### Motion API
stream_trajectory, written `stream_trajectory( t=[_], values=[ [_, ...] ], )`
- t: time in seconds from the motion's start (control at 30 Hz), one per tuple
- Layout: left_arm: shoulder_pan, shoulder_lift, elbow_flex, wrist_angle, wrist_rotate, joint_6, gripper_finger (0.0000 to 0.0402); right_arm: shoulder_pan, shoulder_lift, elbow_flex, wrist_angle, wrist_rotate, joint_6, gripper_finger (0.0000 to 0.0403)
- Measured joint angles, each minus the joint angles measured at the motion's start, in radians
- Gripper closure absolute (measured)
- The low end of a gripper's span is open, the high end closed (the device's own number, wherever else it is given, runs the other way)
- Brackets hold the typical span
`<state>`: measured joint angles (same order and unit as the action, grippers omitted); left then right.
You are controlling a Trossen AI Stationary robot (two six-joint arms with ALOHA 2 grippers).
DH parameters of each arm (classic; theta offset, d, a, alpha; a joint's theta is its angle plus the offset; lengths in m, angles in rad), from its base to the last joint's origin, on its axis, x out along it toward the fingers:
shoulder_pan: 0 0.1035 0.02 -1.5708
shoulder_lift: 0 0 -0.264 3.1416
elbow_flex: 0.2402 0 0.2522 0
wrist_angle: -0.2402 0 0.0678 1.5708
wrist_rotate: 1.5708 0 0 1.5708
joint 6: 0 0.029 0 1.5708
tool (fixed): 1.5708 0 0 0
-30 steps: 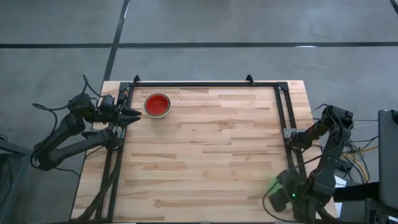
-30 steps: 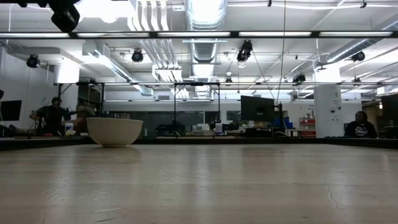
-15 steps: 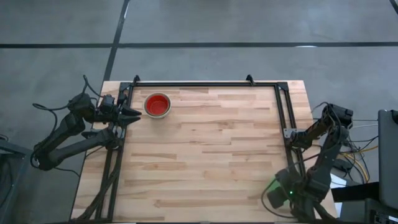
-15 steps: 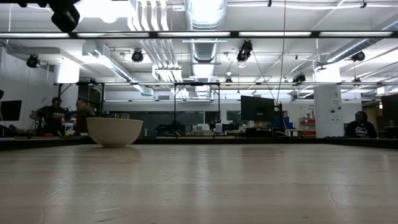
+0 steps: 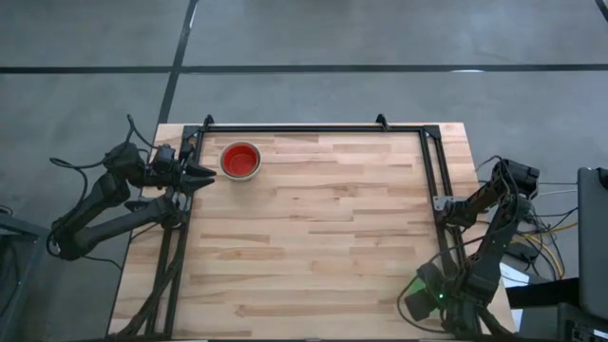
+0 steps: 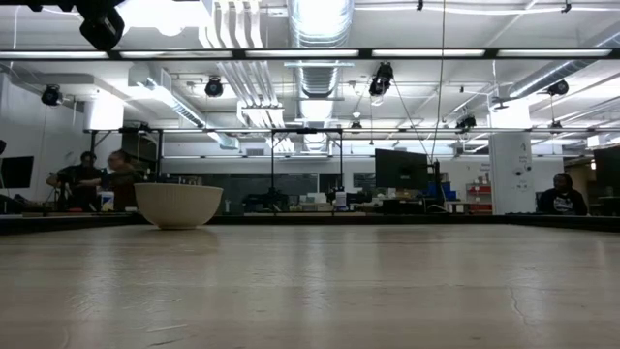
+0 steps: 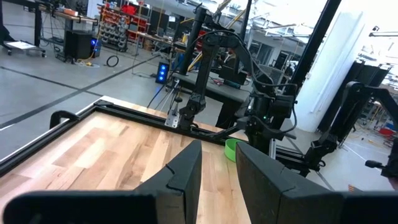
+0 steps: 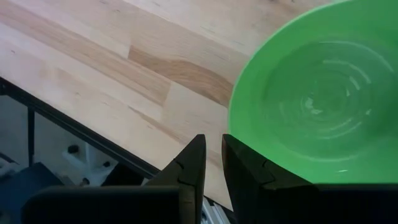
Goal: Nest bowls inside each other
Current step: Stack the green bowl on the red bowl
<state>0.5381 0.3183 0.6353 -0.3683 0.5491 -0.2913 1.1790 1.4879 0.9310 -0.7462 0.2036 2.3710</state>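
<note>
A red bowl (image 5: 240, 161) sits nested in a whitish bowl (image 6: 178, 206) at the table's far left, resting on its base. A green bowl (image 8: 323, 106) stands at the near right corner, seen small in the left wrist view (image 7: 231, 149). My right gripper (image 8: 212, 146) points steeply down just outside that bowl's rim. Its fingers are a narrow gap apart, with only bare wood between them. In the high view the right hand covers most of the green bowl (image 5: 416, 283). My left gripper (image 5: 201, 174) waits open and level at the table's left edge, beside the red bowl. My right gripper has one fingertip (image 8: 239, 163) over the green bowl's rim (image 8: 235, 127). I cannot tell whether it touches the rim.
A black frame rail (image 5: 313, 128) runs around the tabletop; its near right stretch (image 8: 74, 127) lies close beside my right gripper. The wide wooden middle of the table (image 5: 323, 228) lies between the two arms. People sit in the room beyond (image 6: 92, 179).
My right gripper has sunk toward the green bowl at the near right corner and tipped a little more steeply downward. The bowls have not moved.
</note>
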Motion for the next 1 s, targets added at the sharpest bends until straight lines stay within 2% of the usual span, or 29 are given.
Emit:
stream_trajectory(
  t=[0.3,1.0],
  values=[
    [0.0,0.0,0.0,0.0,0.0,0.0,0.0298,-0.001,0.0,-0.006,-0.004,-0.039,0.007,0.0351],
    [0.0,0.0,0.0,0.0,0.0,0.0,0.0298,-0.001,0.046,-0.035,0.003,-0.056,-0.021,0.0351]
  ],
)
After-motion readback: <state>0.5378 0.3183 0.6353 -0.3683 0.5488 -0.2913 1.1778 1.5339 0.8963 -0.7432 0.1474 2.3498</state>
